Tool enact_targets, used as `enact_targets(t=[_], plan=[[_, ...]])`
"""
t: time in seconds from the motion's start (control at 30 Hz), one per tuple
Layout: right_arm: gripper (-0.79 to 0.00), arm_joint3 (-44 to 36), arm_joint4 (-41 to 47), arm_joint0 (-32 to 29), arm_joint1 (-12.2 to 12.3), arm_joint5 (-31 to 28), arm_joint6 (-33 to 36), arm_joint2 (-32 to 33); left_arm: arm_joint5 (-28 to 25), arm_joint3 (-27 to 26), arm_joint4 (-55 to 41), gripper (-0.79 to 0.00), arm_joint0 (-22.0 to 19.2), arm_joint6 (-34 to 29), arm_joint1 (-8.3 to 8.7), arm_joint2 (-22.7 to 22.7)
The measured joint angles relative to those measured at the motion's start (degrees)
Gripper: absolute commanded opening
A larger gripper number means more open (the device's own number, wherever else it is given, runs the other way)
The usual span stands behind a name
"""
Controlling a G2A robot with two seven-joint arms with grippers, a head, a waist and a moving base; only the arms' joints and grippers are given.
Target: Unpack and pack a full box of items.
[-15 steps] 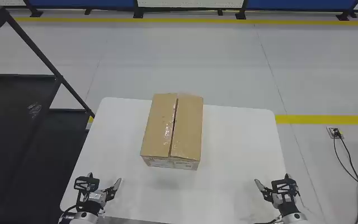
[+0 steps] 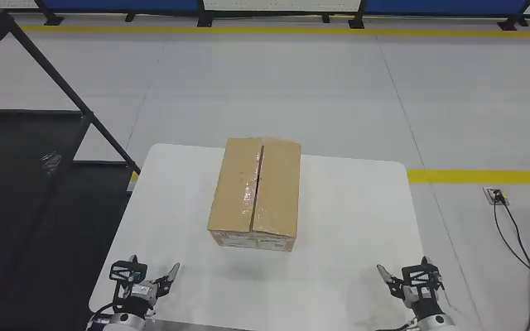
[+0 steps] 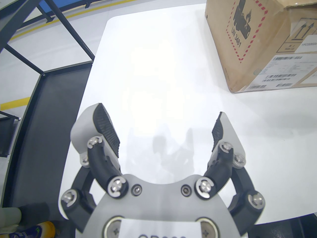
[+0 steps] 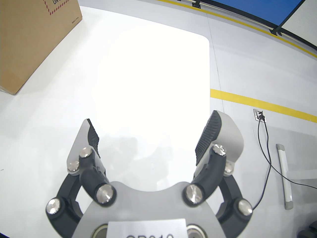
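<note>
Centre of table (image 2: 348, 248): box (image 2: 254, 194) well ahead of left tool (image 3: 159, 115), right tool (image 4: 151, 120).

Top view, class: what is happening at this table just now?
Nothing is being handled yet. A closed brown cardboard box stands in the middle of the white table, its top flaps shut. The left gripper and the right gripper hang open over the table's near edge, one at each corner, both apart from the box.

The left gripper (image 3: 160, 122) is seen with its jaws spread wide above the white table (image 3: 153, 58). A cardboard box (image 3: 250, 50) is set on the table, well apart from the gripper. A dark tray (image 3: 37, 130) is placed beside the table's edge.
</note>
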Motion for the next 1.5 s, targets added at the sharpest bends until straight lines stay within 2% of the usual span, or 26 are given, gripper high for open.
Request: enact_targets(t=[0.17,0.33,0.6,0.8,1.23,1.33,1.5], plan=[[0.000,-0.44,-0.08,0.26,-0.03,-0.23,-0.01,-0.15,-1.12,-0.13,-1.10,0.000,-0.37,0.55,-0.03,0.10],[0.000,-2.36,0.06,1.34,-0.18,-1.27,-0.20,-0.62,-1.84,1.01,-4.56,0.000,-3.03,1.52,-0.29,-0.20],[0.000,-6.00,-2.55,4.23,-0.71,1.34,-0.29,-3.36,0.38,2.75,-6.52,0.000,-9.43,3.46,-0.85,0.65],[0.000,-9.31,-5.37,6.25,-1.03,2.37,2.74,-5.95,-0.02,6.05,-8.35,0.000,-15.16,3.53,-1.22,1.81],[0.000,-9.01,-4.22,6.45,-1.11,1.73,1.79,-5.73,0.13,6.24,-8.54,0.000,-15.32,3.29,-1.25,1.86],[0.000,-8.03,-1.64,7.73,-1.27,0.33,-0.60,-6.04,1.96,7.55,-8.21,0.000,-17.49,2.27,-1.59,3.45],[0.000,-6.75,-4.66,9.72,-1.54,-0.87,-3.37,-8.85,3.01,12.49,-5.95,0.000,-23.15,2.49,-2.32,8.04]])
